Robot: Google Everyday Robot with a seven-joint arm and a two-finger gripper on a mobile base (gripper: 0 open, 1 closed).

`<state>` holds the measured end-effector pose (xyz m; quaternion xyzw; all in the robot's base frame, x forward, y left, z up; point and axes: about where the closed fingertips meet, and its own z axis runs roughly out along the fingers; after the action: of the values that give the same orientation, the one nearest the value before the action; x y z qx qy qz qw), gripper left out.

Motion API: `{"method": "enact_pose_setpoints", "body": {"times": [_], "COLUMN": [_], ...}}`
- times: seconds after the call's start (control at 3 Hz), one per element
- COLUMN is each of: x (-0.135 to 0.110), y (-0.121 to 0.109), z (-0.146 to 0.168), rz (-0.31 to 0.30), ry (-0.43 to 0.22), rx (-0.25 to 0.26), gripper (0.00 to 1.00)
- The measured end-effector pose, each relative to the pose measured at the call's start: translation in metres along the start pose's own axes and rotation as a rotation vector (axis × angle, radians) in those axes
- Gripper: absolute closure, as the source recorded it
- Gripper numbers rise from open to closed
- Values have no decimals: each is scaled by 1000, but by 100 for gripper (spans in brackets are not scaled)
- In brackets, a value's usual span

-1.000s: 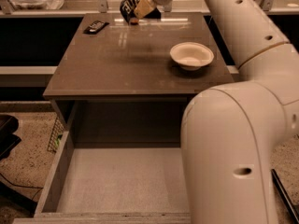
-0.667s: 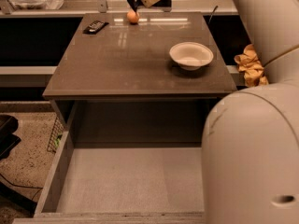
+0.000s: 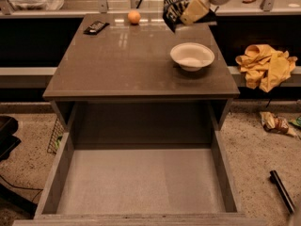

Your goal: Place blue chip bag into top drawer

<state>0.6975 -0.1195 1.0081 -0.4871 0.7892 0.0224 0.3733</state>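
Note:
The blue chip bag (image 3: 176, 4) hangs in the air above the back right of the cabinet top, just behind the white bowl (image 3: 192, 56). My gripper (image 3: 195, 7) is shut on the blue chip bag, its yellowish fingers (image 3: 194, 11) pressed against the bag's right side. The arm leaves the frame at the top right. The top drawer (image 3: 141, 182) is pulled fully open below the cabinet top, its pale grey bottom bare.
A small orange fruit (image 3: 134, 16) and a flat black packet (image 3: 96, 27) lie at the back left of the cabinet top (image 3: 117, 65). A yellow cloth (image 3: 265, 65) lies on the ledge at right. A wrapper (image 3: 275, 123) and a black tool (image 3: 282, 190) lie on the floor.
The arm has swung up and to the right, out of the foreground. The bag has been lifted off the back of the cabinet top and carried right, uncovering the orange fruit.

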Motion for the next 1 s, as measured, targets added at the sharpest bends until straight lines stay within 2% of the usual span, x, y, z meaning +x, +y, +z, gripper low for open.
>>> {"method": "enact_pose_setpoints", "body": {"times": [0.33, 0.67, 1.0], "x": [81, 169, 229], "y": [32, 78, 103], "z": [-31, -87, -130], "rz": [-6, 70, 135], "ry": [118, 157, 134], "rx": [-51, -60, -12], "gripper": [100, 100, 100]}}
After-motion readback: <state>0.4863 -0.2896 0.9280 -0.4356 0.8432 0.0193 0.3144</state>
